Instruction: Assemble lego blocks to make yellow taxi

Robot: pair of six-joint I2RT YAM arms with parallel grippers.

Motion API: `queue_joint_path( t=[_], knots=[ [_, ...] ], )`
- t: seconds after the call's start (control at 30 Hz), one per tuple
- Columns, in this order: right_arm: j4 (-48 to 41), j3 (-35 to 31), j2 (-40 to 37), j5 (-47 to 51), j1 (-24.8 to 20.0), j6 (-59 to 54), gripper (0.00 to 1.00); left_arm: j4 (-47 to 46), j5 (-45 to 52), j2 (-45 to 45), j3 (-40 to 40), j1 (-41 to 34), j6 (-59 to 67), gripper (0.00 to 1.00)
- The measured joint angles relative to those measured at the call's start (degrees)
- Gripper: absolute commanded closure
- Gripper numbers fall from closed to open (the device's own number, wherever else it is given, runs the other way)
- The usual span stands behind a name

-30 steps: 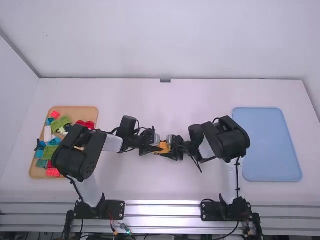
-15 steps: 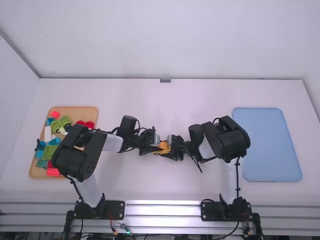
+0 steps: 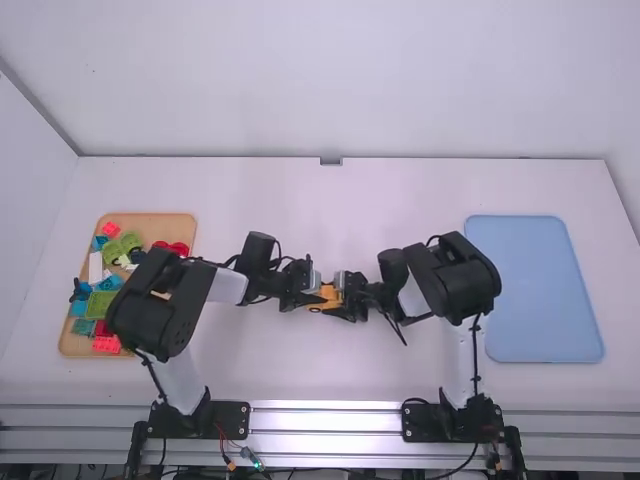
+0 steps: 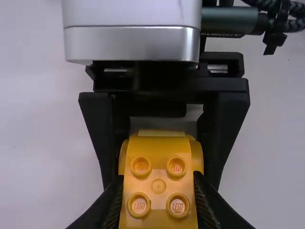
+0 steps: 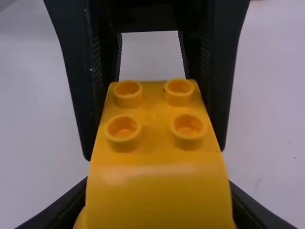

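Over white desk (image 3: 330, 380), near centre: yellow block (image 3: 326, 294) clamped by left gripper (image 4: 158, 177) from 9 o'clock, by right gripper (image 5: 158, 181) from 3 o'clock. Long axis: 9-to-3, equally near both. Next, probably: release one end only.

Bright, even light washes the tabletop (image 3: 400, 190) in the high view, glinting off the metal rail (image 3: 325, 420) at bottom centre. The wrist views are dimmer; pale glare bands the yellow block (image 5: 157, 200) low in the right one.
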Motion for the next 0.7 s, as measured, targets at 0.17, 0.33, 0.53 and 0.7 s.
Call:
queue_joint_path(
  t=[0.17, 0.33, 0.53, 0.7],
  knots=[
    [-0.15, 0.00, 0.00, -0.22, -0.59, -0.20, 0.48, 1.03, 1.81, 1.79, 1.01, -0.02, 0.17, 0.98],
    [-0.17, 0.00, 0.00, -0.26, -0.57, -0.26, 0.49, -3.72, 1.97, 1.86, 2.73, -0.02, 2.08, 0.98],
    [-0.26, 0.00, 0.00, -0.28, -0.57, -0.28, 0.49, -13.88, -0.28, 1.86, 7.17, -1.07, 4.96, 0.98],
    [-0.17, -0.04, 0.00, -0.37, -1.49, -0.11, 0.49, -16.94, -3.93, 1.77, 9.62, -2.99, 5.77, 0.98]
  ],
)
